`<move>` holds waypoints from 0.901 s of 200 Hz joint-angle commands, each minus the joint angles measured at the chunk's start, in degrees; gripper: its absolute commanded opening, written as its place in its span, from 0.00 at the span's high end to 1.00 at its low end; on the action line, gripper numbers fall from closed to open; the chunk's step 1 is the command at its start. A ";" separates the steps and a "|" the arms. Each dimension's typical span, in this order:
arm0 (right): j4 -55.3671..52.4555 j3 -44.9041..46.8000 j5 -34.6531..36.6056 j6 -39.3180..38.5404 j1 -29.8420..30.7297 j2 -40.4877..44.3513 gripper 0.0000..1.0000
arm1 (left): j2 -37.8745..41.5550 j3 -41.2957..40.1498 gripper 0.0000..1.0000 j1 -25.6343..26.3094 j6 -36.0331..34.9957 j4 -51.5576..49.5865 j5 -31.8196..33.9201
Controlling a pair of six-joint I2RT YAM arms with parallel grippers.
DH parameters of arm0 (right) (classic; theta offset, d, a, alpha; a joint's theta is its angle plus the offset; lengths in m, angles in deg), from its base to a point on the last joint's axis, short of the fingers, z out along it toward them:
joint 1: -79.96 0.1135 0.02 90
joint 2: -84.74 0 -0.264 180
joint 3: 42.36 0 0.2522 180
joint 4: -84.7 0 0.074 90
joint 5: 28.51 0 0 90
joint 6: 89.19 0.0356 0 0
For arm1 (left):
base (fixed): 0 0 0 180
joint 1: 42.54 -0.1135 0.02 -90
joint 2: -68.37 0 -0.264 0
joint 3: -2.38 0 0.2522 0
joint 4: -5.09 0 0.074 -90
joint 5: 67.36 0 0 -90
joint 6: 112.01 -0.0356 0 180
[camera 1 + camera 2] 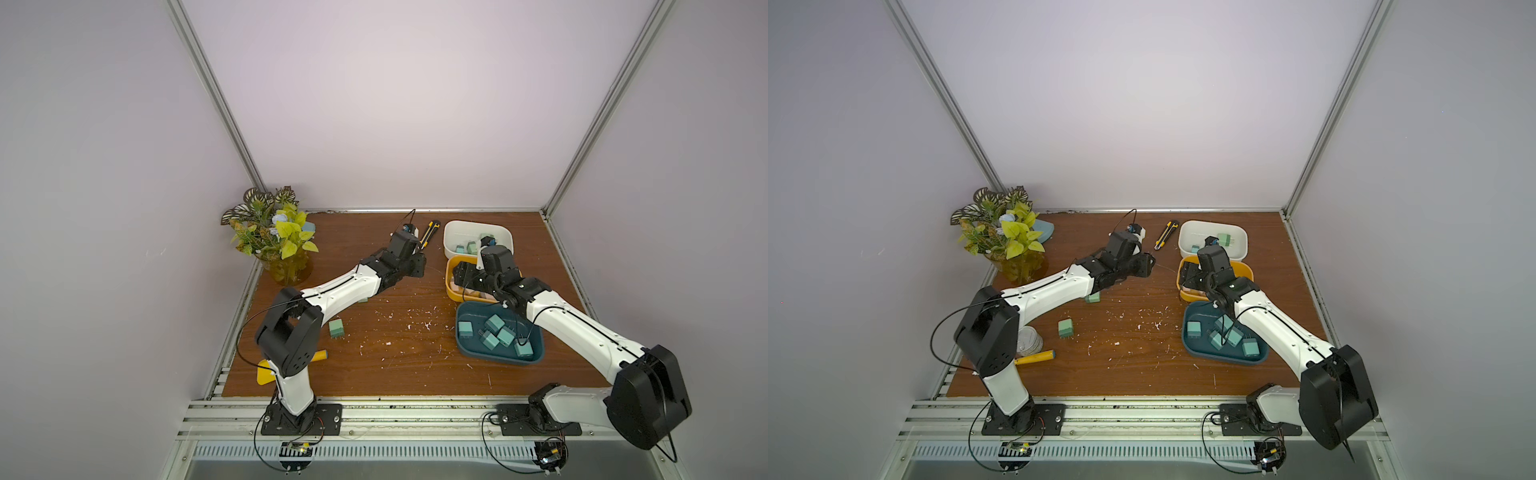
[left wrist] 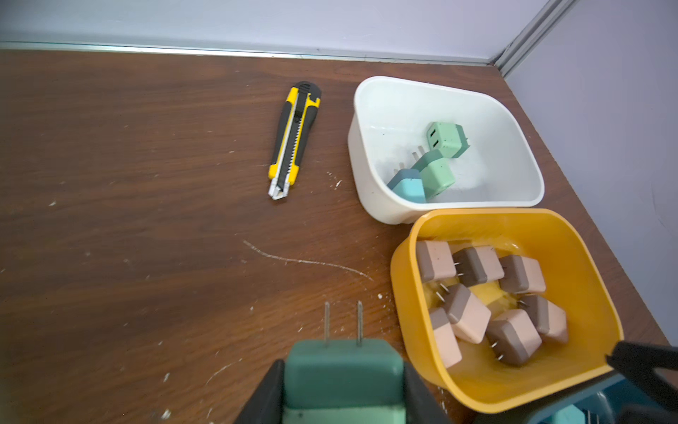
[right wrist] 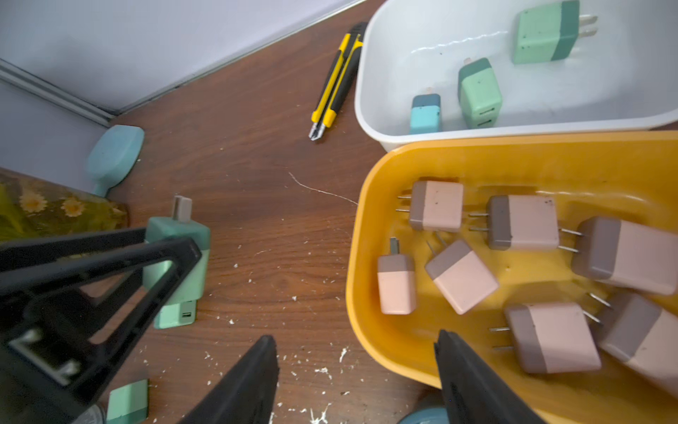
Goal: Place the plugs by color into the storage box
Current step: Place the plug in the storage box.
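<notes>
1. The left gripper [image 2: 343, 365] is clamped tight on a mint green plug [image 2: 343, 381], one black finger on each side of it.
2. That held plug's long axis runs straight out along the gripper. Its dark green end and two metal prongs lead past the fingertips towards the back wall, and its paler end sits back between the jaws.
3. It hangs over the wooden table [image 2: 146, 220], just beside the yellow bin [image 2: 411, 235], with the utility knife [image 2: 295, 139] farther out ahead.
4. The right gripper [image 3: 356, 336] holds nothing; its fingers [image 3: 253, 378] stand roughly half spread above the yellow bin's near rim.
5. The yellow bin holds the pink plugs [image 2: 473, 315], lying on their sides with prongs pointing every way.
6. The white bin [image 2: 357, 110] holds two mint plugs [image 2: 445, 139] and one blue plug [image 2: 411, 191].
7. The teal bin [image 1: 536, 353] holds several teal-blue plugs [image 1: 494, 323] at mixed angles.
8. A loose green plug [image 1: 336, 328] rests on the table, prongs towards the near edge.
9. Another greenish plug [image 1: 1093, 297] shows beside the left arm, too hidden to tell which way it points.
</notes>
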 commanded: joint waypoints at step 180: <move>5.47 -2.78 -9.82 -7.07 -14.33 -8.19 0.28 | -40.39 51.31 0.48 2.79 -1.18 1.94 -5.04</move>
